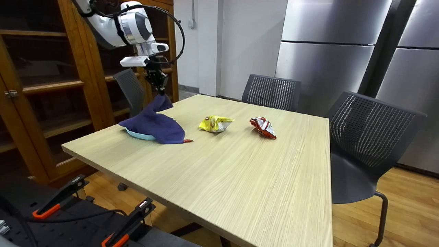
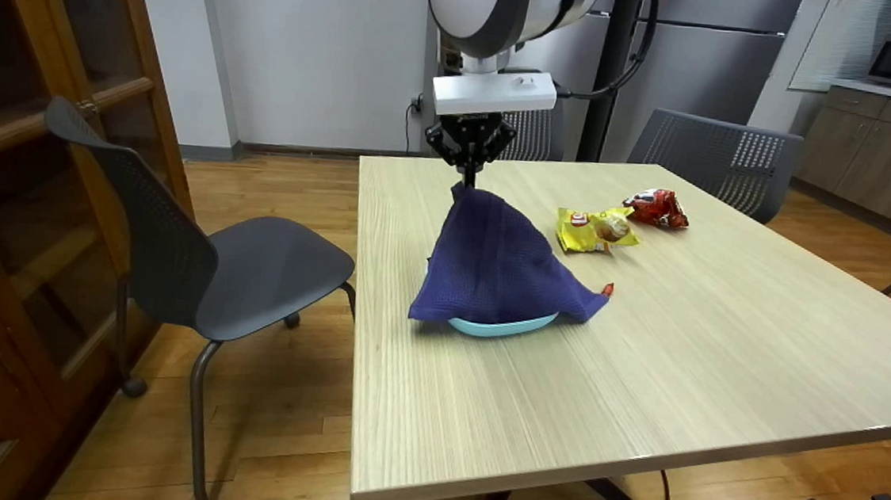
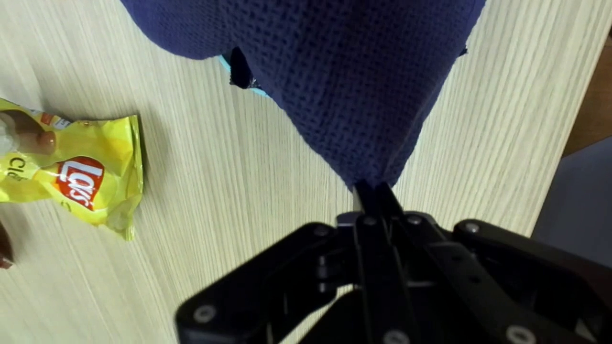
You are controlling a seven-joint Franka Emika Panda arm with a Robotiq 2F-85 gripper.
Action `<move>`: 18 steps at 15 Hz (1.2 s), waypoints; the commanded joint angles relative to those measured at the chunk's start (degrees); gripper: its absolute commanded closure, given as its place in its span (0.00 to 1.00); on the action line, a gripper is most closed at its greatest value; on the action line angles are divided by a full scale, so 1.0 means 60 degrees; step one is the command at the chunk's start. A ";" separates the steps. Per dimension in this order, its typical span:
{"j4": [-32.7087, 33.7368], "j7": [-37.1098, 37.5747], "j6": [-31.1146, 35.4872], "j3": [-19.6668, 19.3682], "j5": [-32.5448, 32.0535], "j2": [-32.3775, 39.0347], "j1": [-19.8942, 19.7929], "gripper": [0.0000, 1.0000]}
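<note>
Hand (image 3: 376,193): closed, w/ one corner of cloth (image 3: 354,95) pinched.
Cloth: peaked at hand, rest over blue dish (image 2: 503,330) on bench (image 2: 480,420); small pinch, we could lose it.
Blue dish: poss. dragged if cloth snags rim.
Red tip (image 2: 608,290): by cloth edge, may sweep w/ it.

From farther back, both exterior views show me the bench (image 1: 267,178), looking down toward the fridges (image 1: 325,68). My wrist view looks close past the gripper (image 3: 374,185). All three share the cloth (image 3: 354,91).
</note>
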 commanded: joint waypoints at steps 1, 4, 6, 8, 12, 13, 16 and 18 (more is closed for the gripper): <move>0.0612 0.0445 -0.0108 -0.0233 -0.0215 0.0408 0.0143 0.66; 0.0672 0.0497 -0.0063 -0.0301 -0.0200 0.0461 0.0125 0.42; 0.0591 0.0503 -0.0079 -0.0313 -0.0185 0.0373 0.0127 0.27; 0.0337 0.0515 -0.0130 -0.0290 -0.0167 0.0133 0.0152 0.12; -0.0528 0.0348 0.0042 -0.0162 -0.0178 -0.0507 0.0193 0.00; -0.0801 0.0296 0.0116 -0.0131 -0.0177 -0.0691 0.0187 0.00; -0.1992 0.0007 0.0390 0.0077 0.0000 -0.1525 -0.0017 0.00; -0.2671 -0.0002 0.0453 0.0114 -0.0031 -0.1984 -0.0056 0.00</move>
